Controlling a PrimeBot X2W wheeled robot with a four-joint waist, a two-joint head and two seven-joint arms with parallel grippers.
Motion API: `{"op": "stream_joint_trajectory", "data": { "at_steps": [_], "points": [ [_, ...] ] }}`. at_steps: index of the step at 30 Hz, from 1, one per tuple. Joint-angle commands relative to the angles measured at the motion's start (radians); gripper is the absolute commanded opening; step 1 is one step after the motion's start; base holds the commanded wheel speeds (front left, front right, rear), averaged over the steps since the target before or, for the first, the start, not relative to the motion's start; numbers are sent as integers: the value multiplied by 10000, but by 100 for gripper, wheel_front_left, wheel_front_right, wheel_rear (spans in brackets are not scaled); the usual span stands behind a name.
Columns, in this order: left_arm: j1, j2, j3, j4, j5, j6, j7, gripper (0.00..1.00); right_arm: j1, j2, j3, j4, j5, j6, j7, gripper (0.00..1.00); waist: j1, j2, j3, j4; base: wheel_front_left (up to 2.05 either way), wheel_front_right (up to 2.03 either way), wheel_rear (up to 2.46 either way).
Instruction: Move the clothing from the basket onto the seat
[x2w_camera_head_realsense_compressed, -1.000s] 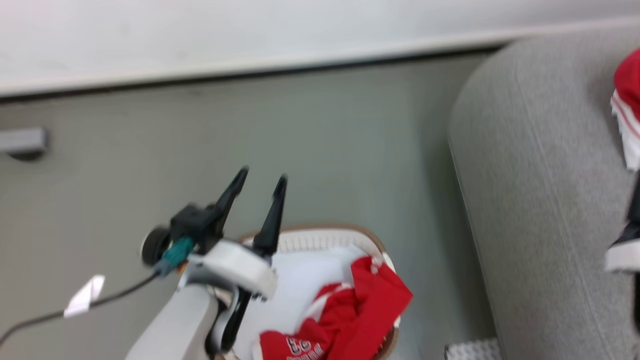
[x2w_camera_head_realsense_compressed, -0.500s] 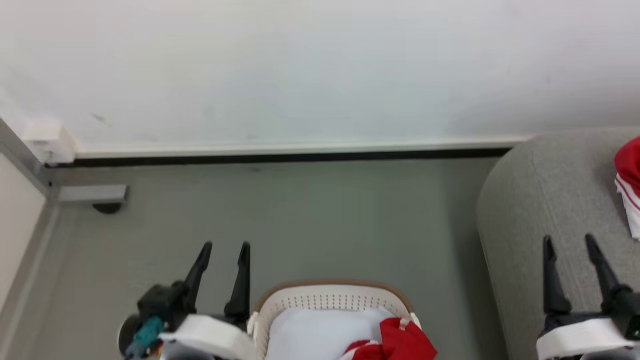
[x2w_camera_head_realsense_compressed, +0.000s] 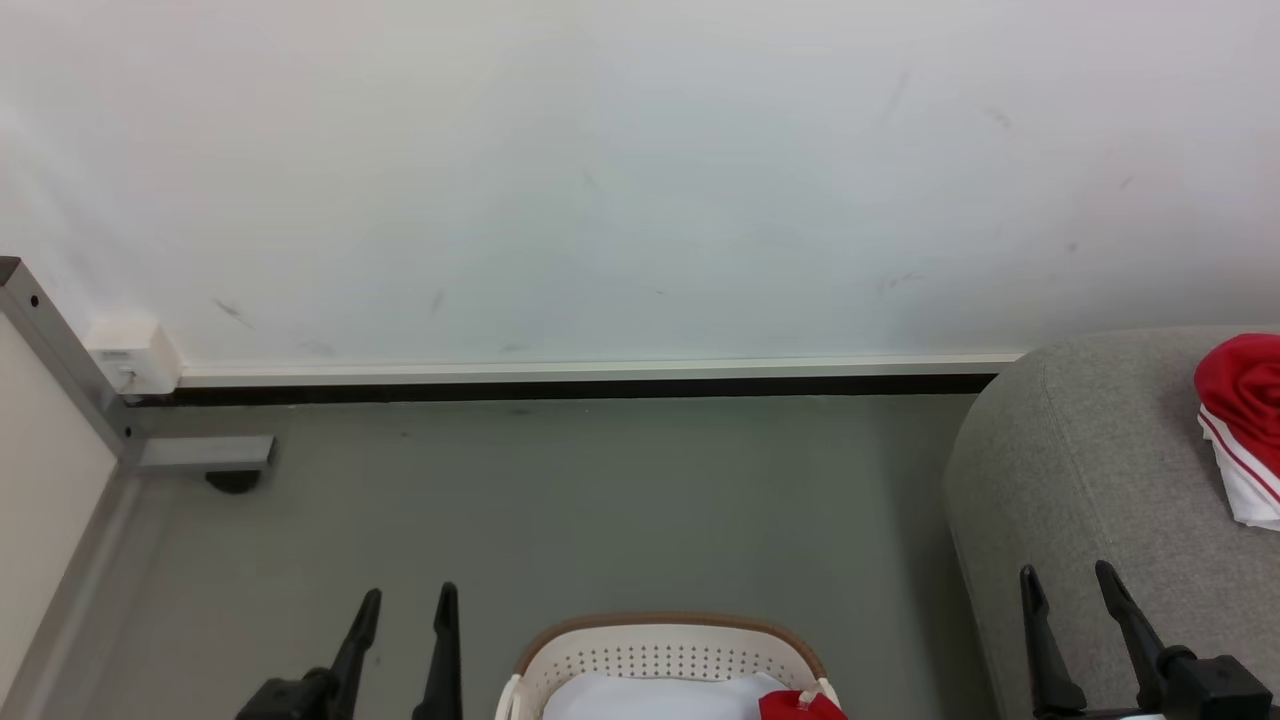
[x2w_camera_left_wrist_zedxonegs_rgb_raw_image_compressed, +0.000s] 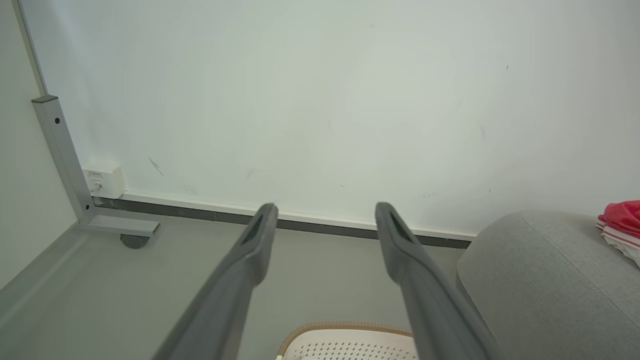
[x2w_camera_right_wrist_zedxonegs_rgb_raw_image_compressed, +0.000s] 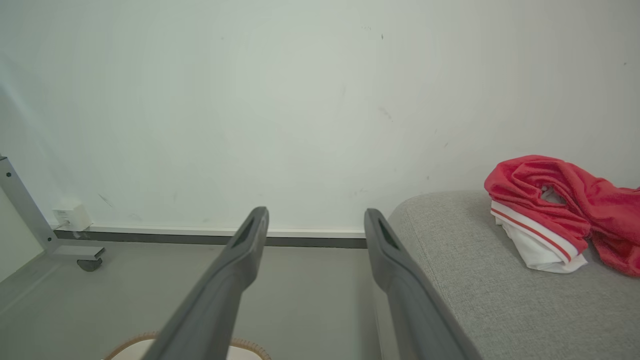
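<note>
- The left gripper (x2w_camera_head_realsense_compressed: 410, 597) and right gripper (x2w_camera_head_realsense_compressed: 1064, 572) both stand apart-jawed and empty.
- The basket (x2w_camera_head_realsense_compressed: 665, 655) sits between them, just right of the left gripper, a red garment (x2w_camera_head_realsense_compressed: 800, 707) showing at its right corner.
- A striped garment (x2w_camera_head_realsense_compressed: 1240, 420) lies on the sofa (x2w_camera_head_realsense_compressed: 1080, 470), beyond the right gripper.
- A good pick likely means dipping into the basket and pinching red cloth only, not the pale pad (x2w_camera_head_realsense_compressed: 640, 700).

No text can be read. The small white box (x2w_camera_left_wrist_zedxonegs_rgb_raw_image_compressed: 102, 181), low at the left of the far wall (x2w_camera_left_wrist_zedxonegs_rgb_raw_image_compressed: 320, 100), bears a label too tiny to make out.
</note>
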Motion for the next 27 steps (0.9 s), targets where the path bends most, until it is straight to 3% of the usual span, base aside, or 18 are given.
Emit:
{"op": "stream_joint_trajectory", "data": {
  "at_steps": [1, 27],
  "points": [
    [206, -68, 129, 1, 214, -88, -3, 100, 171, -23, 55, 51, 87, -25, -29, 100, 2, 0, -39, -34, 0, 0, 0],
    [85, -486, 658, 144, 731, -703, -4, 100, -86, -22, 57, -38, 241, -25, -30, 100, 2, 0, 198, -463, 0, 0, 0]
  ]
}}
